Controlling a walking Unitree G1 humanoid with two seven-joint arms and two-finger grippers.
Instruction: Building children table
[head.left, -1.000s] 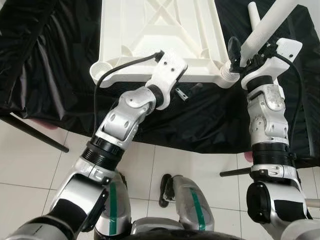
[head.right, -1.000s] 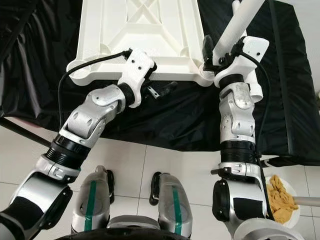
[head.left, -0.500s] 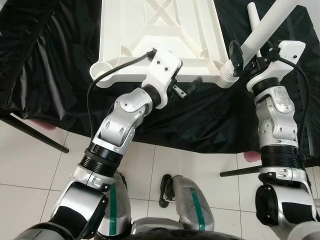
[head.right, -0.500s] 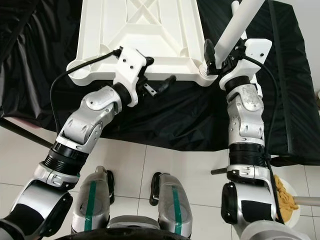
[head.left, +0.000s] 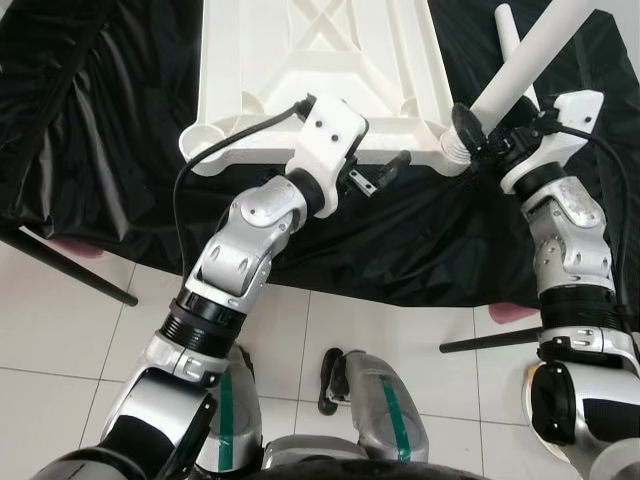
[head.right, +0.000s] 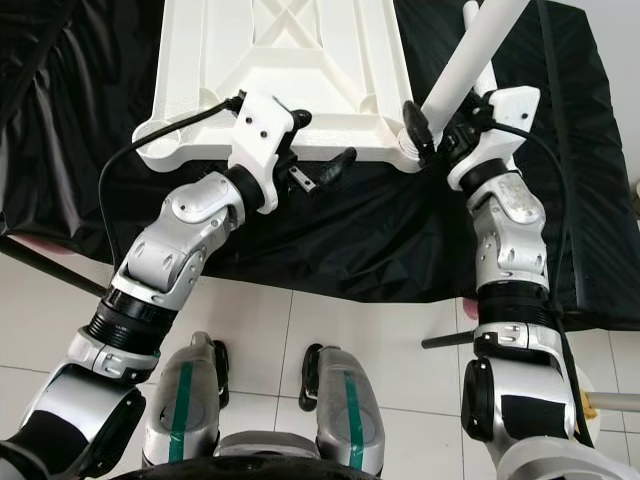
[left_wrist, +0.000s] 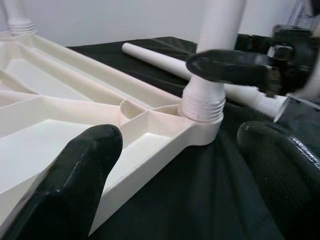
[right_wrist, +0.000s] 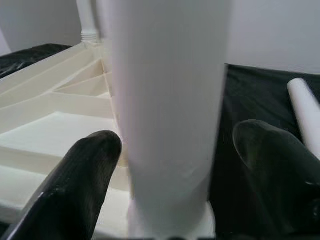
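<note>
A black cloth (head.left: 90, 130) lay crumpled over the work surface, glossy in its folds and hanging down past the near edge. Below it the floor (head.left: 60, 330) was of pale square tiles with thin grey joints, lit evenly by soft daylight. Thin black legs (head.left: 70, 268) of the furniture slanted out from under the cloth onto the tiles. Behind the surface stood a plain white wall (left_wrist: 100, 22), bare and faintly grey in the shade.

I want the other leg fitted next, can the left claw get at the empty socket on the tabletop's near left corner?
Probably yes. The left claw hovers open by the tabletop's near edge, holding nothing, and the empty socket lies uncovered beside that arm, with nothing between them.
</note>
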